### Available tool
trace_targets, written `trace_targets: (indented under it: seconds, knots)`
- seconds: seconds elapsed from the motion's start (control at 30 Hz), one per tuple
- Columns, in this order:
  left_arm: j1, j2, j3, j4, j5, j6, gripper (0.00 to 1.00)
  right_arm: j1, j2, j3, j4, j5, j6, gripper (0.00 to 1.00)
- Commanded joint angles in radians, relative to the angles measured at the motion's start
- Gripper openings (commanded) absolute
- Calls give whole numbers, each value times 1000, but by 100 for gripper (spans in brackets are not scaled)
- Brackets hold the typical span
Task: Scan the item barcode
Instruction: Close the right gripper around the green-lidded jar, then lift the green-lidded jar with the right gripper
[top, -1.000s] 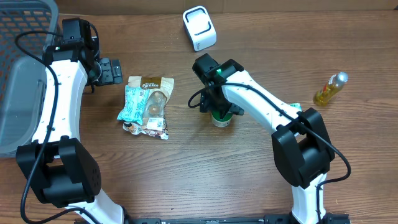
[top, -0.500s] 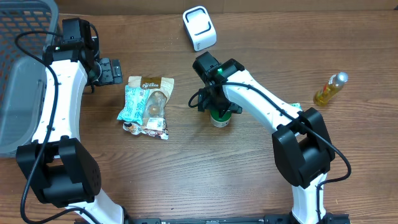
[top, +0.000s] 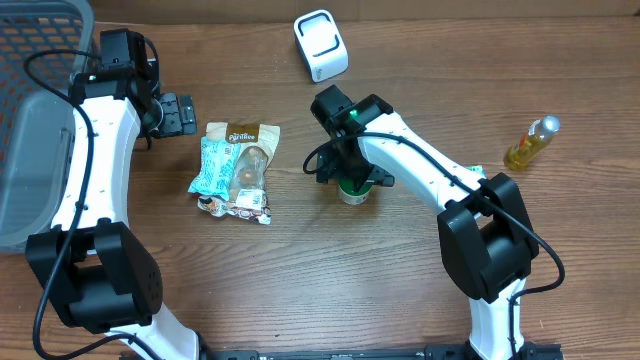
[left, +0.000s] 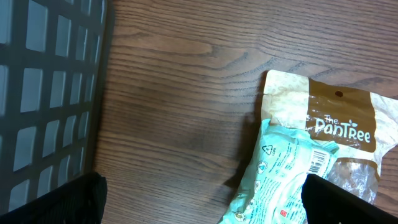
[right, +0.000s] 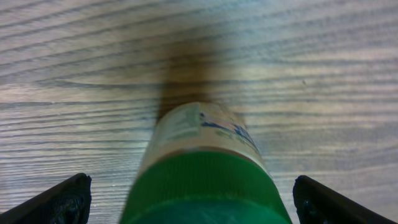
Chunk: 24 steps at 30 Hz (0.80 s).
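- Right wrist view: the right claw (right: 195, 200) is spread wide, one finger on either side of the green-capped bottle (right: 202, 140). Gaps show on both sides, nothing pinched.
- The bottle stands upright on the table (right: 323, 74) directly under this claw, long axis vertical, green cap toward the camera. Its label print is blurred and unreadable.
- Left wrist view: the left claw (left: 205, 202) is spread and holds nothing. Ahead of it a tan pouch (left: 323, 118) reads "The PanTree". A teal packet (left: 280, 177) lies over the pouch, showing a barcode patch and a recycling triangle.
- Overhead: the white scanner (top: 321, 45) sits well beyond the right claw.
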Motion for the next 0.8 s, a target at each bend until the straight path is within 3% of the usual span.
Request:
trace_targets:
  seconds: [0.0, 0.77]
  knots:
    - [-7, -19, 18, 1, 5, 19, 100, -4, -1, 13, -2, 3, 56, 100]
    - [-7, -19, 18, 1, 5, 19, 100, -5, 0, -40, 42, 62, 56, 100]
